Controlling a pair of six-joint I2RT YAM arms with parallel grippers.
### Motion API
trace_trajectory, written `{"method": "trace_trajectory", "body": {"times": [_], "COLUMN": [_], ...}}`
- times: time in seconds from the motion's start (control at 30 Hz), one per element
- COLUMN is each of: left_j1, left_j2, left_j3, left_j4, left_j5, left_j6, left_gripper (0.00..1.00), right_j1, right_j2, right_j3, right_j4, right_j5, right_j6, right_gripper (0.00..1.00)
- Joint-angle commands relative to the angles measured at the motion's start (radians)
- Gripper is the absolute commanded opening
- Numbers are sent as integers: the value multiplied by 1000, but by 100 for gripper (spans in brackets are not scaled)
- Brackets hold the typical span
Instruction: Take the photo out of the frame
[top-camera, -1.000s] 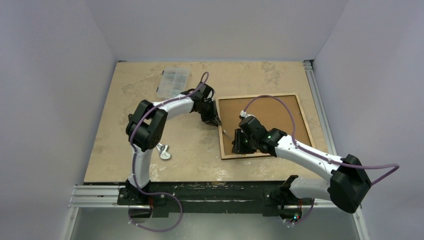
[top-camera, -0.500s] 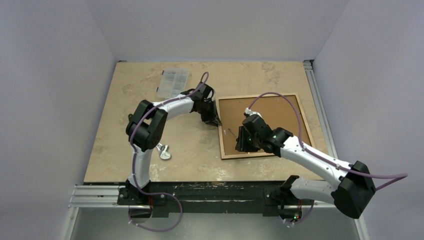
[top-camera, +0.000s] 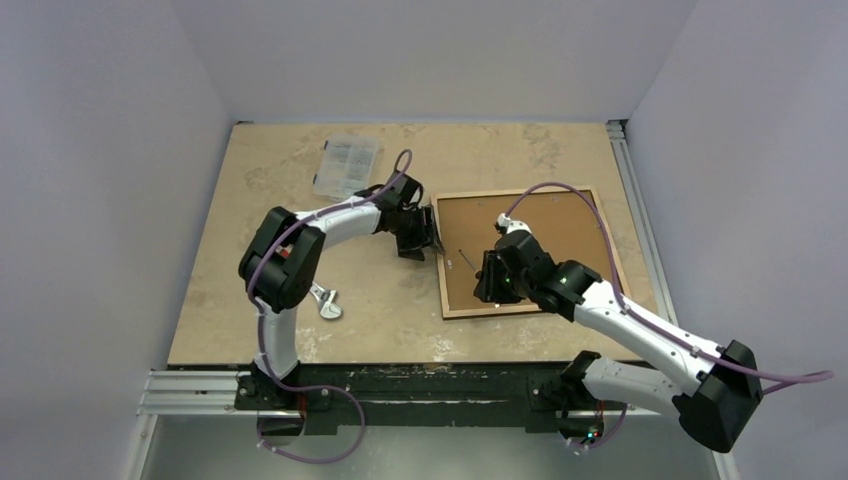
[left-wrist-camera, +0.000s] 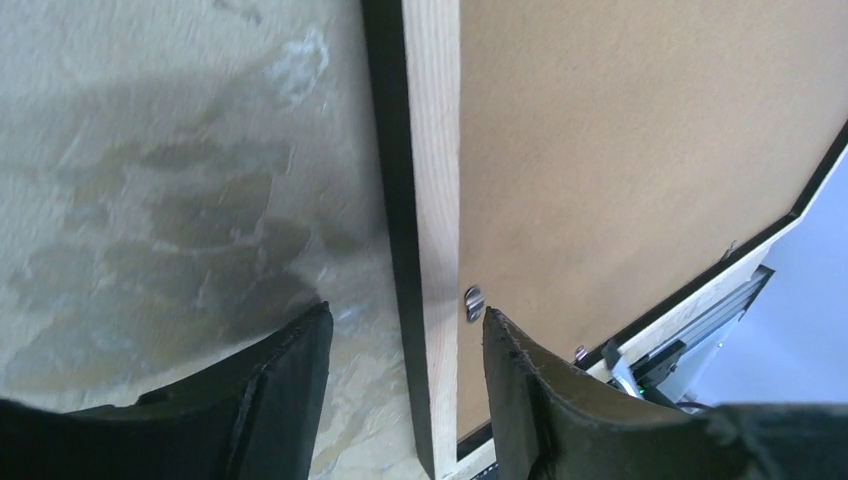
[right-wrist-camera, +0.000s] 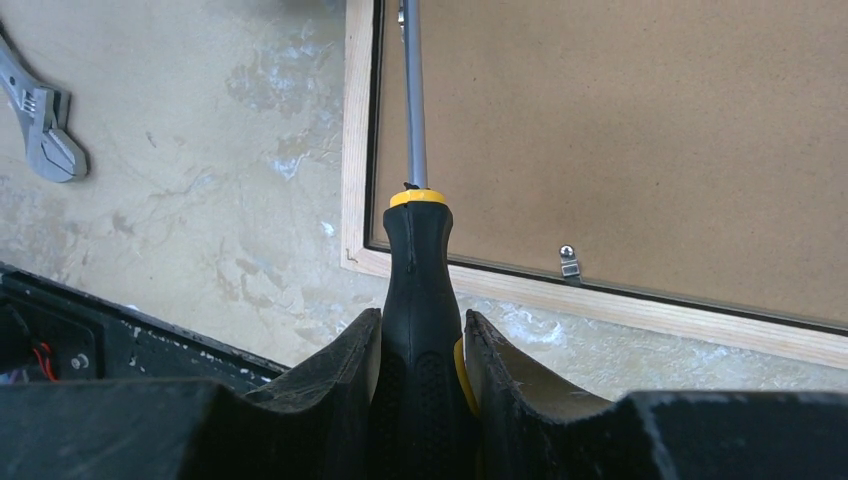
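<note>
Near edge, 5 o'clock: base of right arm, upper link swung out to 4, forearm doubling back toward 10, wrist pitched down over the near-left corner of the frame (top-camera: 520, 193). Clamped tight in the right pincer (right-wrist-camera: 420, 335): black-and-yellow handle of a screwdriver (right-wrist-camera: 419, 270), shaft running just inside the left rail toward 12. Tip off the wrist view, so cannot tell if it is touching anything.

At 8 o'clock on the bench (top-camera: 300, 200): a wrench (top-camera: 326, 303), close beside the left arm.

At 3 o'clock of bench centre: frame flat and face down, brown backing panel (top-camera: 560, 230) up, seated inside the rails. No sight of the photo, presumably under the panel. One metal clip (right-wrist-camera: 568, 262) on the near rail, another showing on the left rail.

Left arm: up from 7 o'clock, elbow bent, forearm out toward 2, wrist down at the left rail. Spread wide, the left pincer (left-wrist-camera: 405, 322) straddles that rail, gripping nothing. Reads as bracing.

Judged step: freeing clips, early in the task. Next: tip against a clip tab, swing it off the panel, light force to spare the fibreboard, frame held from sliding.

Far, 11 o'clock: clear parts box (top-camera: 347, 163).
</note>
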Motion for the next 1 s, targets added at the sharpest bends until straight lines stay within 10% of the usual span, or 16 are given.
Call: {"method": "trace_trajectory", "body": {"times": [0.0, 0.33, 0.77, 0.97], "left_j1": [-27, -150, -257, -259], "left_j2": [-97, -230, -464, -290], "left_j3": [-54, -294, -302, -303], "left_j4": [27, 224, 75, 44], "left_j5": [-47, -71, -191, -185], "left_j6": [-23, -125, -128, -125], "left_gripper": [55, 46, 47, 43], "right_j1": [1, 1, 1, 0], "right_j2": [-31, -123, -223, -277], "right_j3": [-23, -59, -85, -97], "right_j4": [-1, -19, -33, -46], "right_j5": [42, 46, 69, 24], "right_j6": [-13, 2, 35, 55], "right_gripper": [0, 0, 0, 0]}}
